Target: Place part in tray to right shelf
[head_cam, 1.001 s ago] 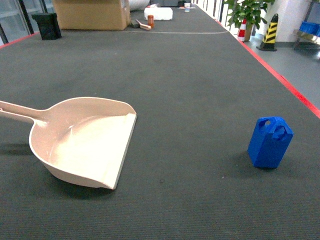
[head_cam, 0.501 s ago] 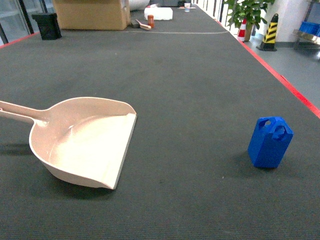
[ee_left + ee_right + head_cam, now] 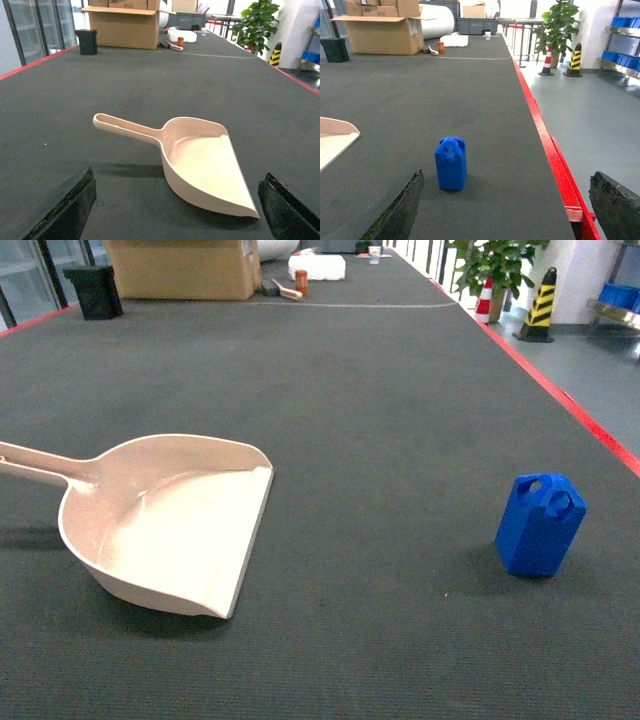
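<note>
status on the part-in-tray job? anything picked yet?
Nothing done yet. The blue part stands upright on the dark mat, apart from the beige tray, which is empty. Nothing is in hand: the left end effector is open facing the tray, the right end effector is open facing the part, neither touching. Left: grasp the part, put it in the tray, carry the tray to the shelf, which is visible on the right.

one tray, one part
</note>
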Available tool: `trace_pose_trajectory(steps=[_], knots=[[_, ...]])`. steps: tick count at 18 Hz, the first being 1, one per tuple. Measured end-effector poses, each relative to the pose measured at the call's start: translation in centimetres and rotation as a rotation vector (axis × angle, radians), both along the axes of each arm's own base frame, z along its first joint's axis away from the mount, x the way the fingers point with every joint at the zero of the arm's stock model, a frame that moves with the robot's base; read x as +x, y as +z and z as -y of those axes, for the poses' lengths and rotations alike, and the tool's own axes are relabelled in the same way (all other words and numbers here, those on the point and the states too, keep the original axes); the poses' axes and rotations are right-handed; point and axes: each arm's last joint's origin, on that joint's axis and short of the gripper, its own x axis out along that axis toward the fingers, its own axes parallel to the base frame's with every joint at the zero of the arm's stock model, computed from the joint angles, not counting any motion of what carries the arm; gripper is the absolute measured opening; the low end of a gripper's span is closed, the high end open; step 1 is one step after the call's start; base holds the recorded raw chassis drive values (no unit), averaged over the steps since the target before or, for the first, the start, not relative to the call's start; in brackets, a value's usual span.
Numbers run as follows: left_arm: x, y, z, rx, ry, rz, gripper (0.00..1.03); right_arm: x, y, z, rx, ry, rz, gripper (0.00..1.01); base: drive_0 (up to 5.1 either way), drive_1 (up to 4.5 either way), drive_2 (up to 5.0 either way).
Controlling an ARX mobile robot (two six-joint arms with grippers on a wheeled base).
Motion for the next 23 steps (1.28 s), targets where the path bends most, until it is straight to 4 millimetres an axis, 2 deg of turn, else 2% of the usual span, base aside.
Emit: trace_pose_trajectory(steps=[23], knots=[[0.00,0.00,0.00,0.000,0.000,0.000,0.98,0.00,0.01,0.00,0.000,0.000,0.000,0.98,0.0,0.00,0.0]])
